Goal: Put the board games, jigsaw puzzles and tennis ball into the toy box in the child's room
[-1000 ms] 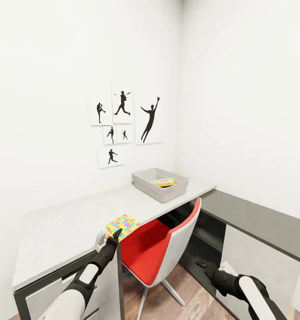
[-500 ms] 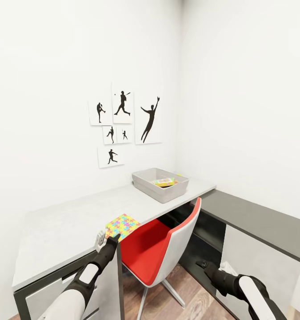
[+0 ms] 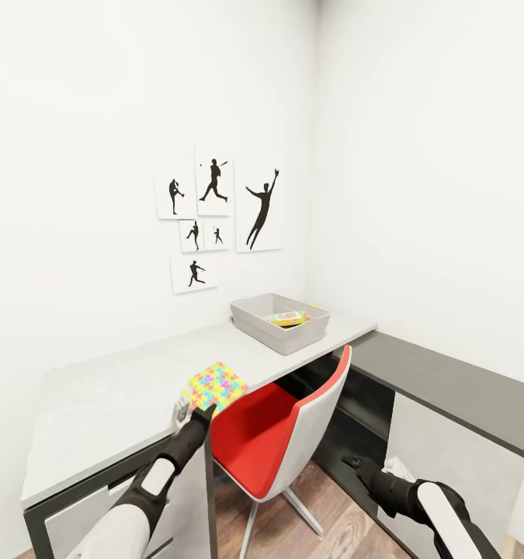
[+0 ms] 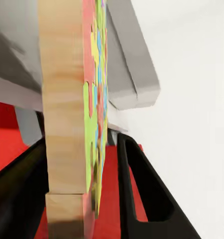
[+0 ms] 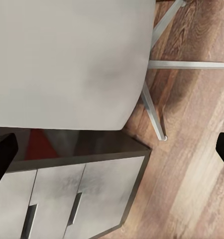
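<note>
A jigsaw puzzle (image 3: pixel 217 385), a thin square of coloured pieces, hangs just above the front edge of the white table (image 3: pixel 114 388). My left gripper (image 3: pixel 193 411) is shut on its near edge. In the left wrist view the puzzle (image 4: pixel 67 124) stands edge-on between the black fingers (image 4: pixel 137 189). The grey toy box (image 3: pixel 258 326) sits at the table's far right end, with a printed board game (image 3: pixel 287 317) lying inside it. My right gripper (image 3: pixel 355 463) hangs low beside the chair; its fingertips (image 5: pixel 2 154) are spread wide, open and with nothing between them.
A red-and-white swivel chair (image 3: pixel 273 435) is tucked under the table between my arms. A lower dark grey-topped unit (image 3: pixel 448 384) runs along the right wall. Baseball silhouettes (image 3: pixel 215 217) hang on the wall. White drawers (image 5: pixel 67 199) and wood floor (image 5: pixel 191 99) lie below.
My left gripper has risen slightly and moved a little right, lifting the jigsaw puzzle off the table's edge. The right arm has stayed still.
</note>
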You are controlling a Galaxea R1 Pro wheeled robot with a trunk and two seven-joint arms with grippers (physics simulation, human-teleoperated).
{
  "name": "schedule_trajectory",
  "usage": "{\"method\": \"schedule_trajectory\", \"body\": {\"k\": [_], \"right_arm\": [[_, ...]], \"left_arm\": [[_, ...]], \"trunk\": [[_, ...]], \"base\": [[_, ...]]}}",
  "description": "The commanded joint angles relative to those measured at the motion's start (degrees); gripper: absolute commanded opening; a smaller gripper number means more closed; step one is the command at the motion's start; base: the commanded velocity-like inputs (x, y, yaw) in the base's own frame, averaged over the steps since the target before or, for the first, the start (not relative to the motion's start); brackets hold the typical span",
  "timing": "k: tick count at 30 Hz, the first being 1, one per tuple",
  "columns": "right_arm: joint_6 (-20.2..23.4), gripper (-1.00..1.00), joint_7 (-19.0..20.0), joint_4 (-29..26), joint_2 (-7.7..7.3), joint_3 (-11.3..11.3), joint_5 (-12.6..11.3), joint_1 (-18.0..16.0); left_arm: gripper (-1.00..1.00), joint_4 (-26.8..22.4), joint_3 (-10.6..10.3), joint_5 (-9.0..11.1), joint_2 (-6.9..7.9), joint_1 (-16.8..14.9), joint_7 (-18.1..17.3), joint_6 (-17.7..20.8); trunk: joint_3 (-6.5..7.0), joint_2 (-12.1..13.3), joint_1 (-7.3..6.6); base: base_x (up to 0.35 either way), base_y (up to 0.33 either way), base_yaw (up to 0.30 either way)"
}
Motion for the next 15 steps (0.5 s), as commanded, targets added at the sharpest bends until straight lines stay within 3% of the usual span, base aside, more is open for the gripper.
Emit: {"method": "schedule_trajectory", "body": {"k": [1, 6, 15], "right_arm": [[0.2, 1.00, -0.5, -0.1, 0.00, 0.0, -0.6, 0.0], [0.2, 1.00, -0.5, -0.1, 0.00, 0.0, -0.6, 0.0], [0.2, 1.00, -0.5, -0.1, -0.09, 0.0, -0.6, 0.0]], "left_arm": [[-1.00, -0.1, -0.8, 0.2, -0.04, 0.0, -1.5, 0.6], [-1.00, -0.2, -2.1, 0.3, -0.04, 0.0, -3.0, 0.9], [-1.00, -0.3, -2.2, 0.3, -0.04, 0.0, -5.7, 2.0]], "trunk": [[-0.07, 0.0, 0.00], [-0.07, 0.0, 0.00], [-0.07, 0.0, 0.00]], "base": [[0.000, 0.000, 0.000], [0.000, 0.000, 0.000], [0.000, 0.000, 0.000]]}}
